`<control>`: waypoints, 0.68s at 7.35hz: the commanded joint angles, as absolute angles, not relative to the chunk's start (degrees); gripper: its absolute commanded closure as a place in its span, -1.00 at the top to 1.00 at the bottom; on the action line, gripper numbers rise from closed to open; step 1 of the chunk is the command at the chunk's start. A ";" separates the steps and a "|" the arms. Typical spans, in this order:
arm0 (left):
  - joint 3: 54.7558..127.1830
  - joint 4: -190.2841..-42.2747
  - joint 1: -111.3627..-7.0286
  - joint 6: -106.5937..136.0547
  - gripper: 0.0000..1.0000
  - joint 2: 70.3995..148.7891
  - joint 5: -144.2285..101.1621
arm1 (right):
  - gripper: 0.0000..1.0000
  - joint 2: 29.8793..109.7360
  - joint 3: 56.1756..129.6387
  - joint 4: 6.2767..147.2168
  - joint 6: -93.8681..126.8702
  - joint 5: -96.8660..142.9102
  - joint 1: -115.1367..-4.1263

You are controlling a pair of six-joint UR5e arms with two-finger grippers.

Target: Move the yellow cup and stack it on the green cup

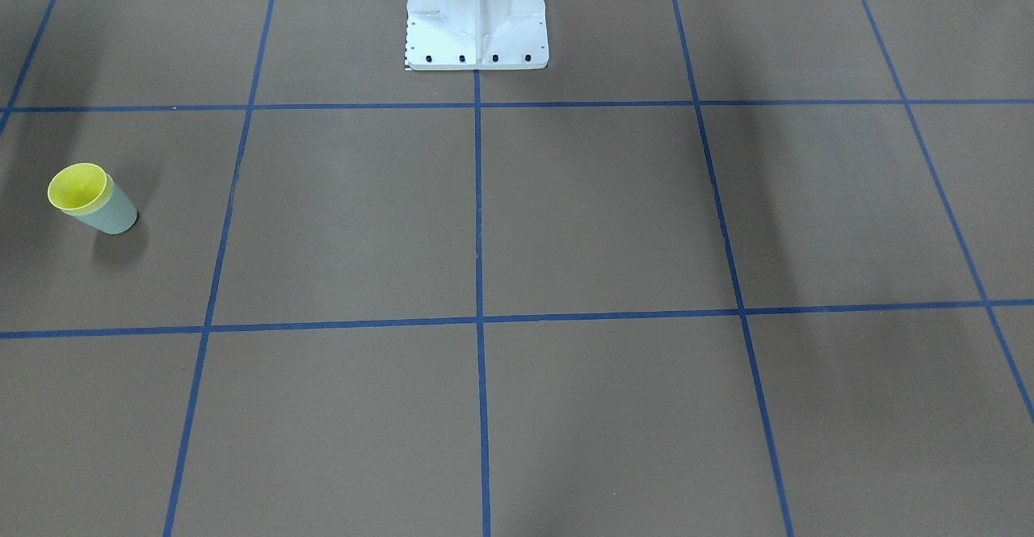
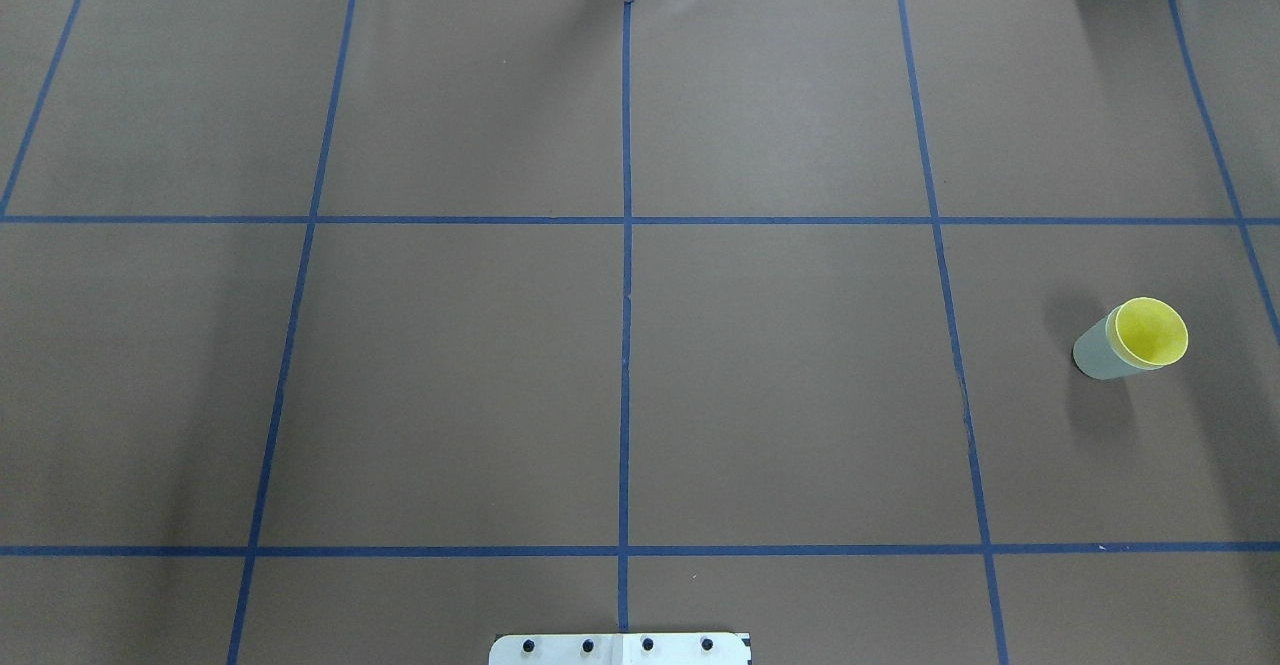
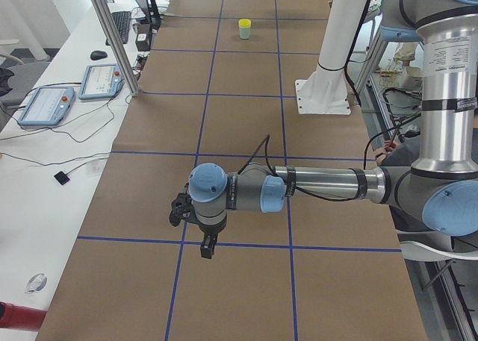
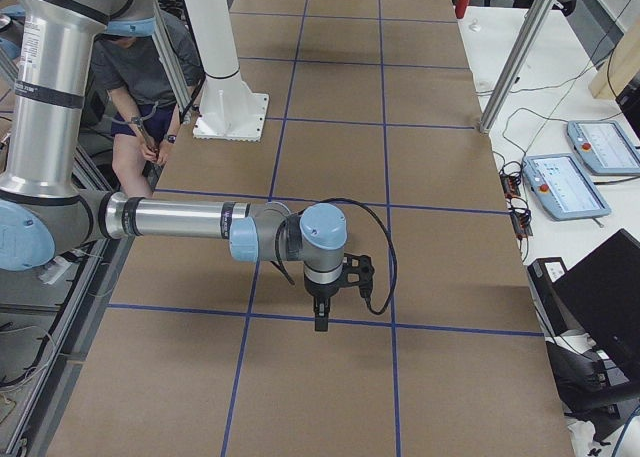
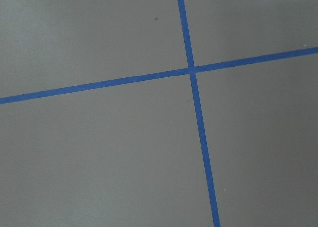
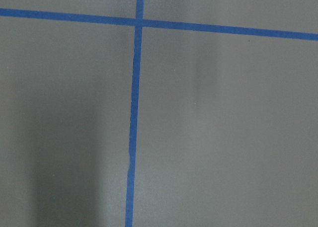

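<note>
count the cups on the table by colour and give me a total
yellow cup: 1
green cup: 1
total: 2, the yellow one nested inside the green one

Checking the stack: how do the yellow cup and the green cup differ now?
Colour: the yellow cup is bright lemon, the green cup pale mint. Position: the yellow cup sits inside the green cup, showing only its rim and interior; the green cup stands on the table. Both are upright.
</note>
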State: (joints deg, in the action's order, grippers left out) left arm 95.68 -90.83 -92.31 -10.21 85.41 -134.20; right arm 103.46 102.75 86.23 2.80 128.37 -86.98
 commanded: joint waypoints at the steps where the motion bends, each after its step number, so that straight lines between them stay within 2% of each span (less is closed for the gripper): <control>1: 95.63 -91.58 -92.29 -10.20 1.00 85.25 -133.95 | 1.00 103.45 102.74 86.22 2.90 128.50 -87.01; 5: 95.63 -91.49 -92.29 -10.20 1.00 84.81 -133.86 | 1.00 103.27 102.74 86.22 2.99 128.85 -87.01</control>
